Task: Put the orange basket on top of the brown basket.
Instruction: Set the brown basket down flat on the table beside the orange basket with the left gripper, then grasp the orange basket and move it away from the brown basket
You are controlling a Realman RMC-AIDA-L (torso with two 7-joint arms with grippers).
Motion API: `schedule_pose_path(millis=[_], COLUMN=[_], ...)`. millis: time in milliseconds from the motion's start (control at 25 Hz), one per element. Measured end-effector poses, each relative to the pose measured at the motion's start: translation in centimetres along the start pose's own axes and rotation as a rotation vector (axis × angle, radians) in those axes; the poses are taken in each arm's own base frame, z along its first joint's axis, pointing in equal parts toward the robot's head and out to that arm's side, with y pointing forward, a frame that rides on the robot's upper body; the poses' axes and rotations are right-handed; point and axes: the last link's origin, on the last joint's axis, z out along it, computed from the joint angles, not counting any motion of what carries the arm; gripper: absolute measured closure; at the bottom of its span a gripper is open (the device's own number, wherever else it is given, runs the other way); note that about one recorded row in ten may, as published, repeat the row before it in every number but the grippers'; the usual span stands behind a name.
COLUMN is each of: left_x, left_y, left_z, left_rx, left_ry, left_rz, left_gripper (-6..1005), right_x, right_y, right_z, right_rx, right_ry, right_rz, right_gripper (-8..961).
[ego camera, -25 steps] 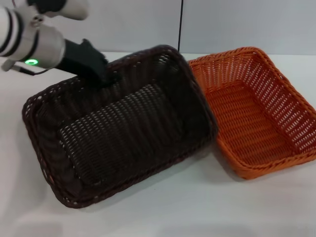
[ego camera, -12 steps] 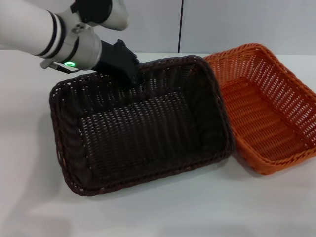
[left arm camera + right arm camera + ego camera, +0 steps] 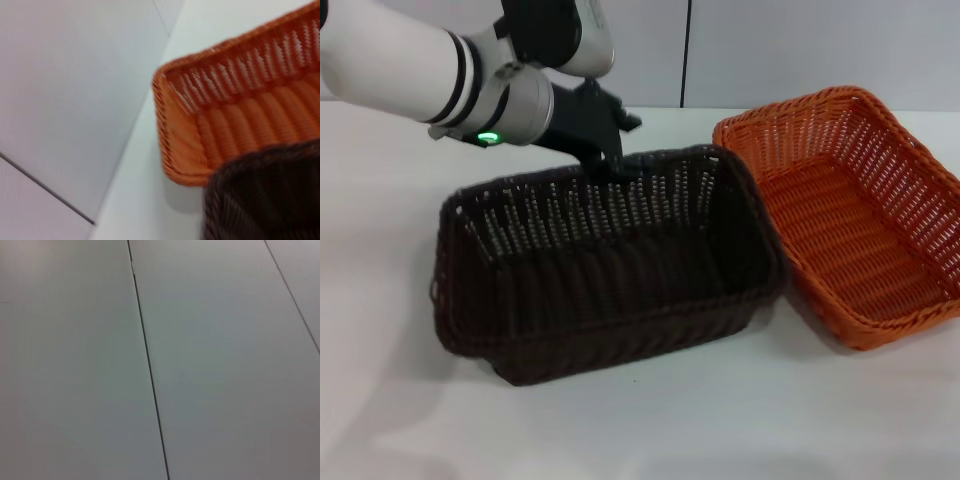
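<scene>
**Left gripper releasing brown basket at far rim**

The left gripper (image 3: pixel 605 160) releases the far rim of the brown basket (image 3: pixel 610 265); its jaws are opening at the weave. The basket is upright, near side toward the desk's (image 3: pixel 720 420) front edge. The orange basket (image 3: pixel 850 215) lies flat toward the right edge, touching it.

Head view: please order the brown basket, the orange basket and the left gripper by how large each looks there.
1. The brown basket looks largest, but it is nearer the camera, so its lead over the second is unsure.
2. The orange basket.
3. The left gripper, on the brown basket's far rim.
</scene>
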Motion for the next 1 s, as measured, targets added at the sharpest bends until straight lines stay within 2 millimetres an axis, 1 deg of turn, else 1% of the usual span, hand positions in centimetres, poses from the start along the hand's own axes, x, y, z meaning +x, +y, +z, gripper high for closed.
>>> schedule_pose_path(millis=[40,120,280,320,360,480,560,680,760,800,840,920,960,1000], left_x=[0.2,0.9,2.2,2.8,2.8,2.7,2.6,1.8,-0.5,-1.4,-2.7,-2.7,-6.2,-7.9], left_y=[-0.2,-0.8,-2.0,-2.4,-2.4,-2.1,-1.2,0.5,2.8,3.4,4.3,4.3,6.6,7.2], left_z=[-0.2,-0.9,-2.4,-3.7,-3.7,-5.3,-6.7,-8.1,-9.3,-9.6,-9.8,-9.8,-10.6,-10.9], left_rx=[0.024,0.109,0.299,0.469,0.469,0.727,0.954,1.163,1.332,1.361,1.389,1.389,1.379,1.376], left_ry=[0.012,0.052,0.152,0.249,0.249,0.348,0.416,0.492,0.602,0.638,0.684,0.684,0.844,0.863], left_rz=[0.005,0.024,0.022,-0.010,-0.010,-0.038,-0.040,-0.083,-0.149,-0.158,-0.162,-0.162,-0.246,-0.299], left_gripper=[685,487,298,251,242,216,198,198,198,198,198,198,198,198], right_x=[0.0,0.0,0.0,-0.1,-0.1,-0.1,0.0,0.0,0.0,0.1,0.1,0.0,0.0,-0.1], right_y=[0.0,-0.1,-0.2,-0.2,-0.2,-0.3,-0.2,-0.1,0.1,0.4,0.4,0.8,0.8,1.1], right_z=[0.0,-0.1,-0.1,-0.1,-0.1,-0.2,-0.1,0.1,0.2,0.5,0.5,0.8,0.8,1.0], right_rx=[0.001,0.004,0.007,0.008,0.008,0.007,0.006,0.001,-0.005,-0.017,-0.017,-0.029,-0.029,-0.037], right_ry=[0.000,0.000,0.000,0.000,0.000,0.000,0.000,-0.004,-0.005,-0.006,-0.006,-0.012,-0.012,-0.023], right_rz=[-0.001,-0.002,-0.005,-0.005,-0.005,-0.006,-0.006,-0.004,-0.002,0.004,0.004,0.012,0.012,0.028], right_gripper=[118,118,118,118,118,118,118,118,117,117,116,116,116,116])
